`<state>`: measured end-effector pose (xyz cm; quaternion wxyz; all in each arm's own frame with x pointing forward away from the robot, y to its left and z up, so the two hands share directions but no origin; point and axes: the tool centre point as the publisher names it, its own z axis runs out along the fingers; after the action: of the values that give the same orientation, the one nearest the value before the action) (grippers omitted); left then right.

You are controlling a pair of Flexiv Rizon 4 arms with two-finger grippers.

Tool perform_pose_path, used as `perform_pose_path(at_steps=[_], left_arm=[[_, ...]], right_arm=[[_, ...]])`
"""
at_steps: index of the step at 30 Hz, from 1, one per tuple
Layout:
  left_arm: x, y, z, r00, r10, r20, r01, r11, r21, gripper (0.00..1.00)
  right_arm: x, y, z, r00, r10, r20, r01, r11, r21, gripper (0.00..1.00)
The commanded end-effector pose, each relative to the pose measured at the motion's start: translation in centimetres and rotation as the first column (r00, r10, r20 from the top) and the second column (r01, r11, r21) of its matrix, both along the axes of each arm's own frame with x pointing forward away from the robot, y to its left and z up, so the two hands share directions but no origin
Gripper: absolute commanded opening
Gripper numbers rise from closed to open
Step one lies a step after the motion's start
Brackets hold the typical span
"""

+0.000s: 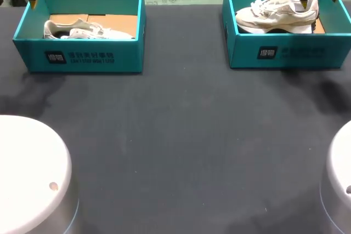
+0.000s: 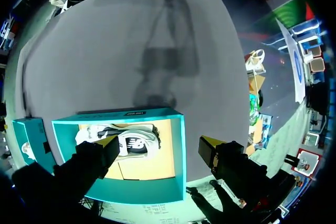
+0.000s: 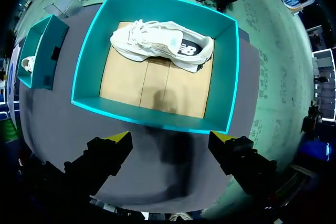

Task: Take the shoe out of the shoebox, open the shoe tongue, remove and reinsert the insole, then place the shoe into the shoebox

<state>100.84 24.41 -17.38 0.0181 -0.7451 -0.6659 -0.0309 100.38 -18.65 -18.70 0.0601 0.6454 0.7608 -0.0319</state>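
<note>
Nothing has been lifted yet, so the step in hand looks to be the first one: getting a shoe out of its box. In the upper right of the frame the right shoebox [image 1: 285,53] holds the right shoe [image 1: 277,13], standing upright against the box's far wall. The right fingers [image 3: 119,139] hang spread wide and empty above it; from the wrist they sit over the near wall with the shoe well ahead of them. In the upper left the left shoebox [image 1: 82,58] holds the left shoe [image 1: 88,30], also upright. The left fingers [image 2: 107,144] are just as wide and empty, one tip over that shoe and the other outside the box wall. To do this well, I'd say each arm should first bring both tips inside the rim, since a descent from here would likely land a finger on the cardboard. The firmer heel or collar looks a safer place to pinch than the loose laces, which would probably let the shoe sag and turn. With the shoe so close to a wall, one finger has little room to slip in, so a slow approach seems wise. Then lift straight up, clear of the rim, before carrying it toward the open table [image 1: 181,135] in the middle of the frame — dragging it sideways could tip or shift the light box.
</note>
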Motion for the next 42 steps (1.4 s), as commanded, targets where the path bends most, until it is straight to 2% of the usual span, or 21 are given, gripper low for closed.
perform_pose_path(at_steps=[1,5,7,23,25,33,37,42], left_arm=[[0.0,0.0,0.0,1.000,-0.001,0.001,0.001,1.000,0.001,1.00],[0.0,0.0,0.0,1.000,-0.001,0.001,0.001,1.000,0.001,1.00],[0.0,0.0,0.0,1.000,-0.001,0.001,0.001,1.000,0.001,1.00],[0.0,0.0,0.0,1.000,-0.001,0.001,0.001,1.000,0.001,1.00],[0.0,0.0,0.0,1.000,-0.001,0.001,0.001,1.000,0.001,1.00],[0.0,0.0,0.0,1.000,-0.001,0.001,0.001,1.000,0.001,1.00],[0.0,0.0,0.0,1.000,-0.001,0.001,0.001,1.000,0.001,1.00],[0.0,0.0,0.0,1.000,-0.001,0.001,0.001,1.000,0.001,1.00]], right_arm=[[3.2,0.2,0.4,1.000,-0.021,0.010,0.021,1.000,-0.014,1.00],[6.3,-0.1,0.1,0.998,-0.017,0.063,0.020,0.999,-0.042,1.00],[7.2,-0.1,-0.7,0.999,-0.015,0.043,0.016,1.000,-0.026,1.00],[7.2,-0.1,-0.7,0.999,-0.015,0.043,0.016,1.000,-0.026,1.00],[8.5,-0.9,-1.0,0.996,-0.078,0.033,0.079,0.996,-0.038,1.00],[12.8,-2.0,-1.8,0.991,-0.114,0.074,0.120,0.988,-0.092,1.00],[14.9,-2.8,-3.2,0.988,-0.140,0.064,0.146,0.984,-0.100,1.00],[16.2,-3.9,-4.4,0.986,-0.159,0.050,0.163,0.981,-0.107,1.00]])
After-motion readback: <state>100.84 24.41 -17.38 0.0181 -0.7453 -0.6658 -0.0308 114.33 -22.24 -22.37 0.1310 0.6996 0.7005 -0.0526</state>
